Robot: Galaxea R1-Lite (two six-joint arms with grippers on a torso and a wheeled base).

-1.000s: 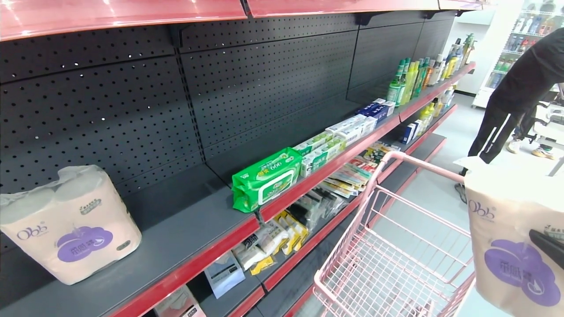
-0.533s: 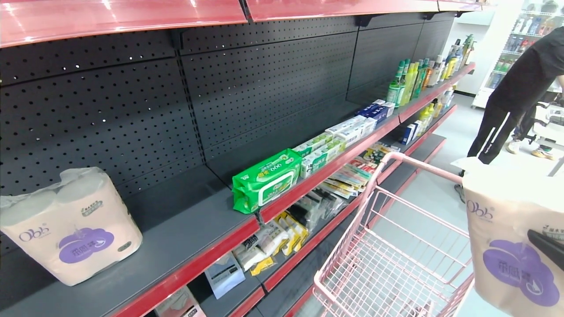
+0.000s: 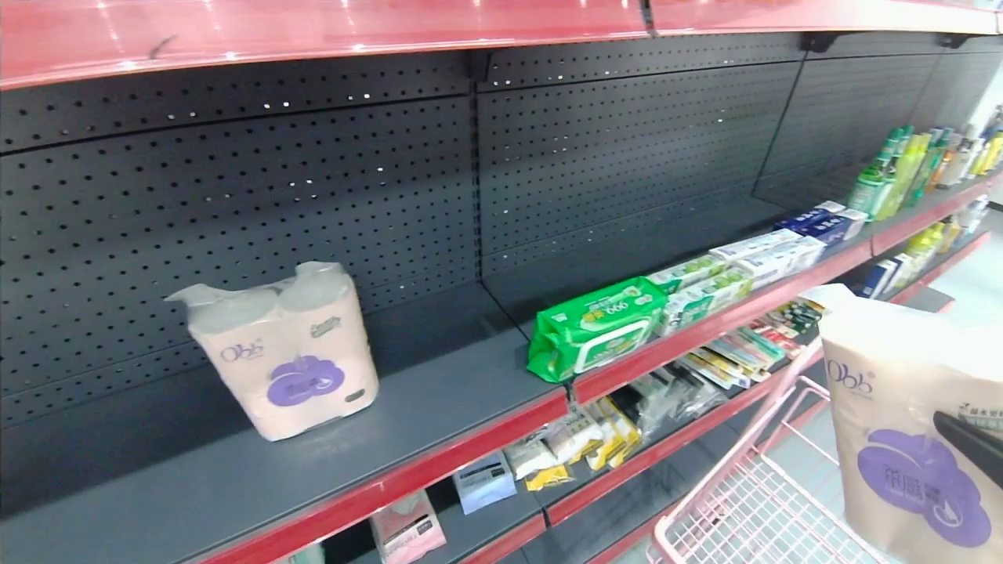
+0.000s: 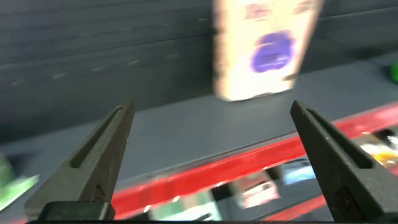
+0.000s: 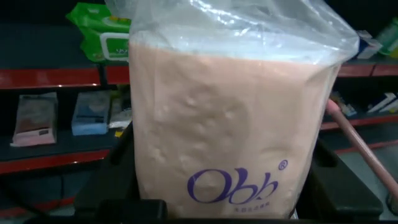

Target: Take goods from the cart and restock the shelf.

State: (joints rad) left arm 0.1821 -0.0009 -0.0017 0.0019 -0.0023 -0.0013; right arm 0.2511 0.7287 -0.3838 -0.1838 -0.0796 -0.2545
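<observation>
A pack of toilet rolls [image 3: 286, 352], pale pink with a purple label, stands upright on the grey shelf [image 3: 439, 407] near the pegboard back. A second, matching pack [image 3: 901, 423] hangs at the right over the pink cart [image 3: 752, 501], held by my right gripper [image 5: 224, 186]; its dark fingers [image 5: 336, 180] press the pack's two sides. My left gripper [image 4: 212, 111] is open and empty in front of the shelf's red edge [image 4: 249, 165], facing the standing pack [image 4: 264, 50].
A green wipes pack [image 3: 599, 325] lies at the shelf's front edge, right of the standing pack. Toothpaste boxes [image 3: 736, 274] and bottles [image 3: 901, 168] follow farther right. Packets [image 3: 595, 435] fill the lower shelf. Bare shelf lies between the rolls and wipes.
The head camera has swung left, so the shelf and its pack now sit nearer the picture's middle. The held pack stays at the right edge in the right gripper.
</observation>
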